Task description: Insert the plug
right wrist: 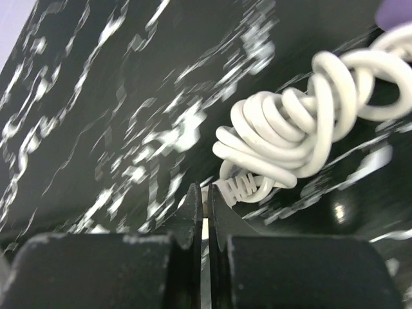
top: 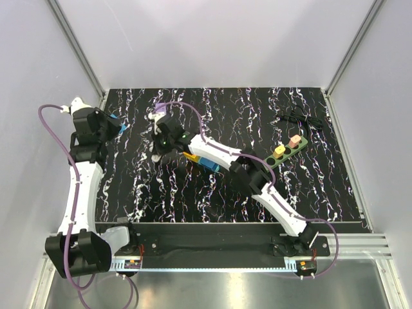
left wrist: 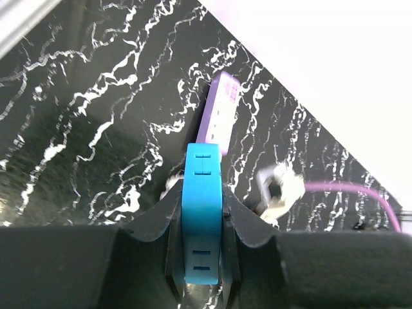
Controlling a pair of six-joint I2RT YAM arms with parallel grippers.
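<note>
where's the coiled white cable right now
In the right wrist view, the coiled white cable lies on the marbled table, just up and right of the closed right hand.

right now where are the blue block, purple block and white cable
blue block [left wrist: 201,212]: left wrist view, middle of its top face
purple block [left wrist: 222,112]: left wrist view, middle of its top face
white cable [right wrist: 290,138]: right wrist view, middle of the coil
</note>
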